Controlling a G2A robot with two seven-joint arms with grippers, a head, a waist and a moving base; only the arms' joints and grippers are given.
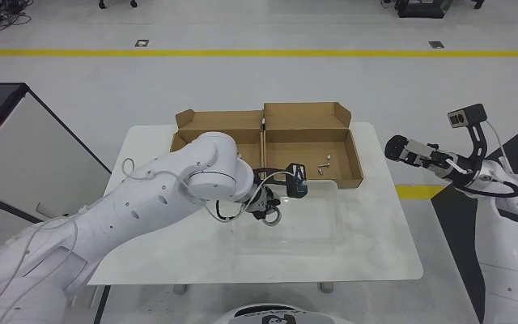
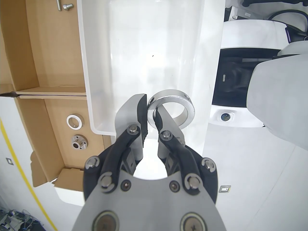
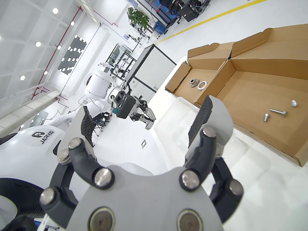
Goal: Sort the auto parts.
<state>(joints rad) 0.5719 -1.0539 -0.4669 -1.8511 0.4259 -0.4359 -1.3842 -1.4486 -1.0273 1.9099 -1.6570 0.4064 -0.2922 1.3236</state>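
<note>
My left gripper (image 2: 149, 106) is shut on a silver metal ring (image 2: 179, 105), one finger inside the ring and one outside its wall. It holds the ring above the near-left end of a clear plastic tray (image 2: 154, 37). In the top view this gripper (image 1: 271, 212) is at the table's middle, just in front of the boxes. The left cardboard box (image 2: 51, 126) holds a white ring (image 2: 75, 121) and a metal flange (image 2: 78, 142). The right box (image 2: 16, 37) holds three bolts (image 2: 57, 0). My right gripper (image 3: 144, 126) stands open and empty, off the table's right side (image 1: 413, 152).
Both open boxes (image 1: 312, 150) sit side by side at the table's far edge. The clear tray (image 1: 324, 219) lies in front of them. The white table (image 1: 388, 259) has bare room at the front and right.
</note>
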